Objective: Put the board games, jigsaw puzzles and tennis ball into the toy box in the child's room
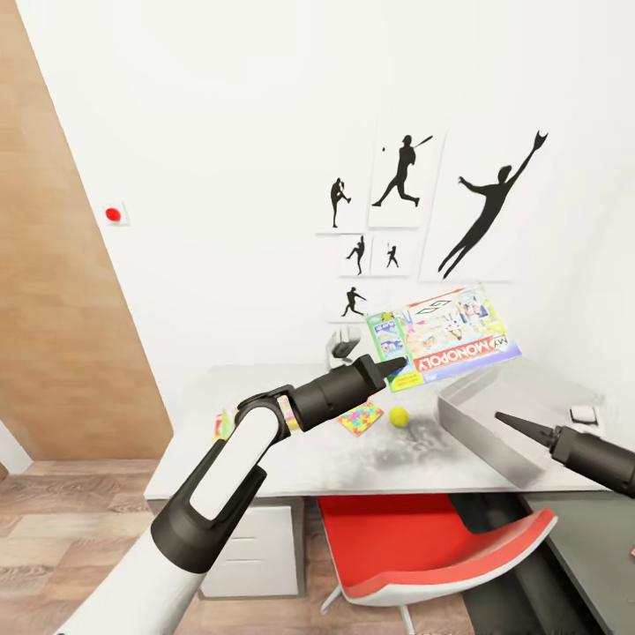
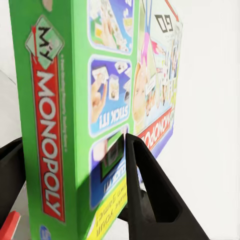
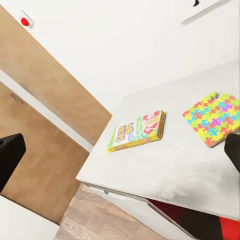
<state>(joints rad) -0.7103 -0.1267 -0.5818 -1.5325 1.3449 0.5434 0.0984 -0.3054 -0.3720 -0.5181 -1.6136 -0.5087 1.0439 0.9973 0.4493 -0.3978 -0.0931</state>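
Because its black left jaws point(image 1: 397, 363) pinch the flat green-edged Monopoly board game box point(image 1: 450, 339) mid-frame, aloft, it can drop into the light grey toy box point(image 1: 494, 414) lower right; right jaws point(image 1: 516, 423) spread

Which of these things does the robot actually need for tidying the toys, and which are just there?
Part of the job:
Monopoly box, held in the left tool
Skip-Bo box
jigsaw puzzle
tennis ball
toy box
table

Just there:
red chair
player posters
red wall button
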